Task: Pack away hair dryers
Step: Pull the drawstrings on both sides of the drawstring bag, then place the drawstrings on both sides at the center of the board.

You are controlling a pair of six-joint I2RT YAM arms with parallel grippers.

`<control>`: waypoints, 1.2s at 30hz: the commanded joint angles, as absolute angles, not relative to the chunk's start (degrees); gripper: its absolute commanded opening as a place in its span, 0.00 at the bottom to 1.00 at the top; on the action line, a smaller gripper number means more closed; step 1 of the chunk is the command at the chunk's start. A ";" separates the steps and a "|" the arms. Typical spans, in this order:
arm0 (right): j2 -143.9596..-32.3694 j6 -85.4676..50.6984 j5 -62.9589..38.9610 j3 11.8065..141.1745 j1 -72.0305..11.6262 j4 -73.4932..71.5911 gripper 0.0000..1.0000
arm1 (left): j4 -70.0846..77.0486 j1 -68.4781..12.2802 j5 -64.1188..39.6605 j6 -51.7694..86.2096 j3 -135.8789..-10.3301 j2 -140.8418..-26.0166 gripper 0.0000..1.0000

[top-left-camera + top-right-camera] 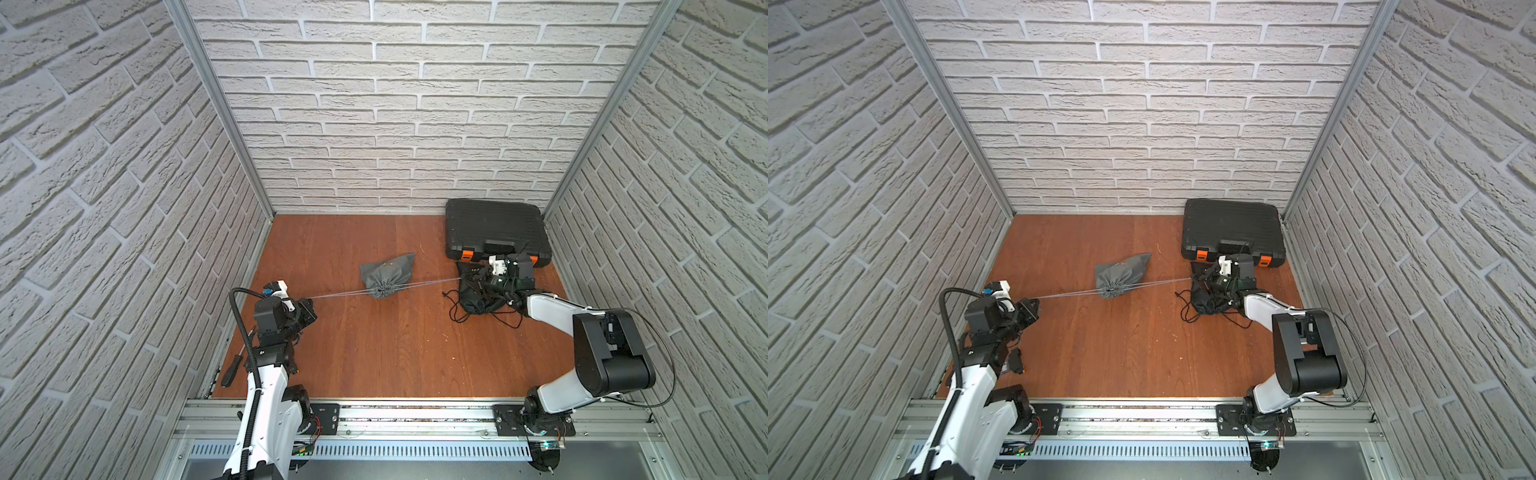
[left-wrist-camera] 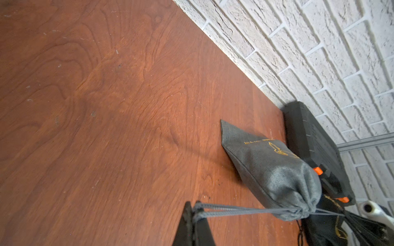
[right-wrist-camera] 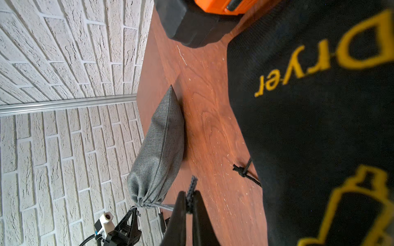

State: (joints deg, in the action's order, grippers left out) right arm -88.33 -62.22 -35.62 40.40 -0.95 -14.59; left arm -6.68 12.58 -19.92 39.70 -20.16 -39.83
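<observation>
Cinching step: left gripper [image 1: 311, 300] and right gripper [image 1: 462, 279] each pinch the thin grey drawstring cord [image 1: 340, 294] taut, grey fabric pouch [image 1: 388, 272] strung between them. Hair dryers not visible, guessing bagged. Next: let go, cinch black fabric pouch [image 1: 473, 301] under right gripper

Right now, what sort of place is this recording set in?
Probably a staged robot test cell, not a home: brick-pattern wall panels in aluminium framing, a wooden tabletop, and a metal mounting rail along the front.
</observation>
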 commanded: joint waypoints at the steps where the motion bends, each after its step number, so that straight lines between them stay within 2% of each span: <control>1: -85.89 -62.72 -25.84 39.81 2.61 -18.01 0.03 | -0.98 16.95 -14.74 43.04 -18.58 -37.28 0.00; 11: -80.47 -60.82 -18.75 37.57 2.53 -11.78 0.03 | -1.80 20.35 -14.15 45.44 -16.46 -32.42 0.00; 19: -81.49 -61.78 -19.09 36.18 2.55 -12.77 0.03 | -1.52 21.09 -15.10 45.64 -16.46 -32.06 0.00; 23: -83.63 -59.16 -22.64 38.86 0.77 -13.25 0.03 | -0.82 20.86 -18.23 44.33 -17.25 -32.83 0.00; 30: -85.22 -53.92 -18.79 45.60 -8.08 -10.83 0.03 | -5.01 14.61 -13.85 40.03 -20.24 -31.04 0.00; 36: -88.07 -49.67 -18.70 52.46 -14.63 -9.10 0.03 | -5.80 3.15 -7.43 35.87 -22.06 -31.80 0.00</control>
State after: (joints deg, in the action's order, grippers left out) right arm -87.15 -53.58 -21.76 50.04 -12.71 -9.32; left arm -7.01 6.90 -13.54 39.20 -20.23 -31.35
